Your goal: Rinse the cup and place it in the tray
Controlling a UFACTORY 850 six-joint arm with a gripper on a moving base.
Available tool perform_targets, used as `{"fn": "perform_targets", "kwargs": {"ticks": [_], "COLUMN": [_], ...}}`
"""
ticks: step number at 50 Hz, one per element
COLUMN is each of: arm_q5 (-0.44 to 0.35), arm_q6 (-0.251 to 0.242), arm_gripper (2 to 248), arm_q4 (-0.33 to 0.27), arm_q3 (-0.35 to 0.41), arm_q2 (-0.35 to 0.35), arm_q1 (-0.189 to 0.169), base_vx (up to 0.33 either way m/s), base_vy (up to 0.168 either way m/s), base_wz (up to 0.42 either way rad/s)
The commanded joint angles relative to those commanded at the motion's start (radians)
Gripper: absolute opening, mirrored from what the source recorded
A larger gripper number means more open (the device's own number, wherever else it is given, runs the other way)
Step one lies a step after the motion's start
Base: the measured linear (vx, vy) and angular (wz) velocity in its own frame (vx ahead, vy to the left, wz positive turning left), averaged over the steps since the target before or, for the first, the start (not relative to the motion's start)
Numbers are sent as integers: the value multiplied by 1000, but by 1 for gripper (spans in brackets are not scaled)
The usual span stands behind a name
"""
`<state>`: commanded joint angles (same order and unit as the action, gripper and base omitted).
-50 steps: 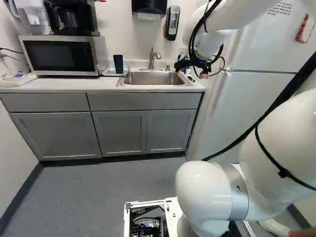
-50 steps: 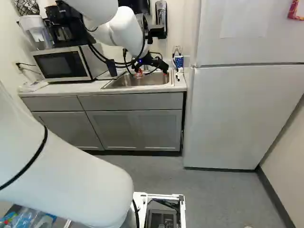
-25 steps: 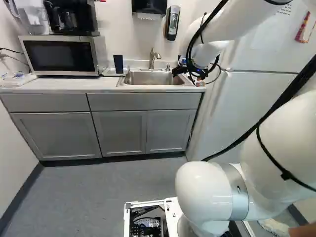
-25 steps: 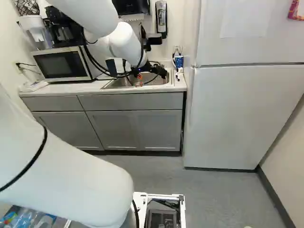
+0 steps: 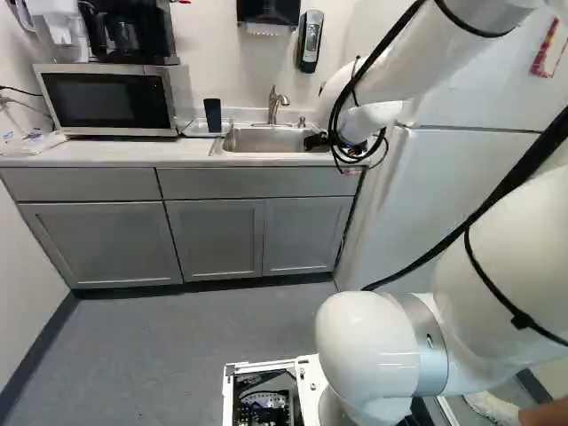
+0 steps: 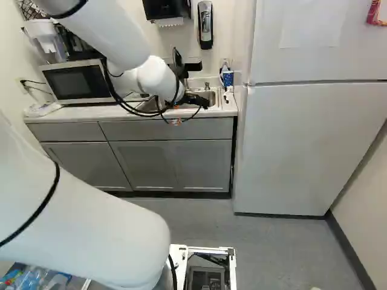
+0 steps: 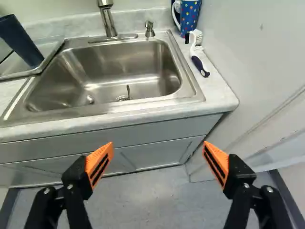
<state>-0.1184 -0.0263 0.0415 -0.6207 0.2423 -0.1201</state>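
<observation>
Drawn back from the sink, the claw is held wide open and empty, the dark cup already standing in the tray, rinsing unconfirmed.

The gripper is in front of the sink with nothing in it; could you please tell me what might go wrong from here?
The open gripper hangs low before the counter's front edge, so moving forward might knock its fingers there. The looped cables by the wrist could snag on that edge. The brush near the counter's side could get swept off.
</observation>
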Motion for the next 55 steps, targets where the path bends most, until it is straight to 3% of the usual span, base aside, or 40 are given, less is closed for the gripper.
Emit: {"fn": "perform_targets", "kwargs": {"ticks": [31,55], "arm_q5": [-331,-534], "arm_q6": [12,19], "arm_gripper": [247,247], "arm_q4": [-18,-29], "arm_q3": [234,378], "arm_q2": [16,26], "arm_q1": [53,85], "base_vx": [0,0], "base_vy": [0,0], "base_wz": [0,0]}}
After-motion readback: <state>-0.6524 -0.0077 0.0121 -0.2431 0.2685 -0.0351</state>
